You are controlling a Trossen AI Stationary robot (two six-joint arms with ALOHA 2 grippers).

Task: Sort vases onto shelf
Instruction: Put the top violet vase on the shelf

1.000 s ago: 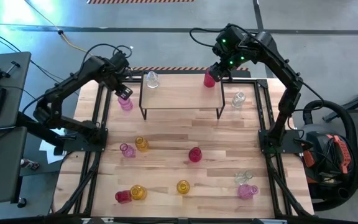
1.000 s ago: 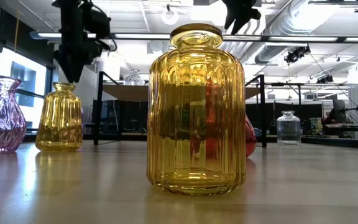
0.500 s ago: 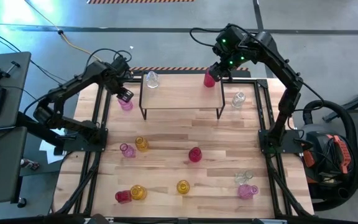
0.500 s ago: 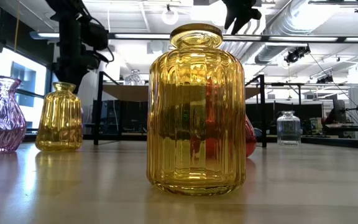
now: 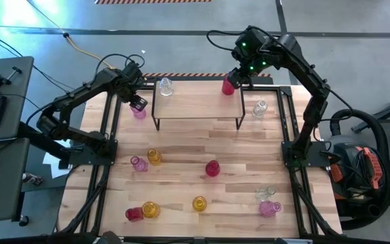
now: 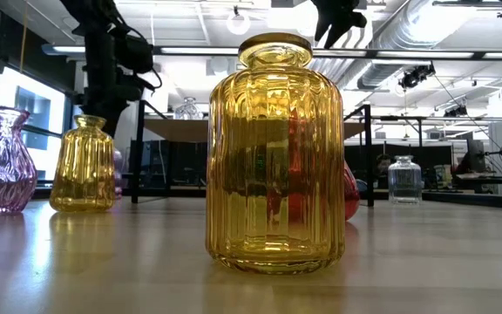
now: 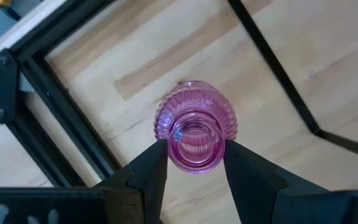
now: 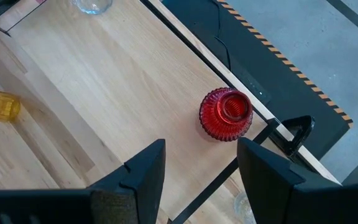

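- Amber glass is filling your low view: a ribbed yellow vase (image 6: 274, 153) is standing nearest the camera, with a smaller yellow vase (image 6: 84, 164) and a pink vase (image 6: 1, 161) sitting off to one side.
- Farther back, more vases are lying scattered over the table (image 5: 181, 152), among them a red one (image 5: 212, 168) near the middle.
- Your left gripper (image 7: 194, 163) is hovering just beside the shelf (image 5: 198, 105), its fingers sitting either side of the neck of a pink ribbed vase (image 7: 196, 127); you cannot tell whether they are pressing it.
- Your right gripper (image 8: 201, 163) is hanging with fingers apart above the shelf's far corner, where a red vase (image 8: 226, 114) is standing.
- A clear vase (image 5: 165, 86) is standing at the shelf's other far corner.
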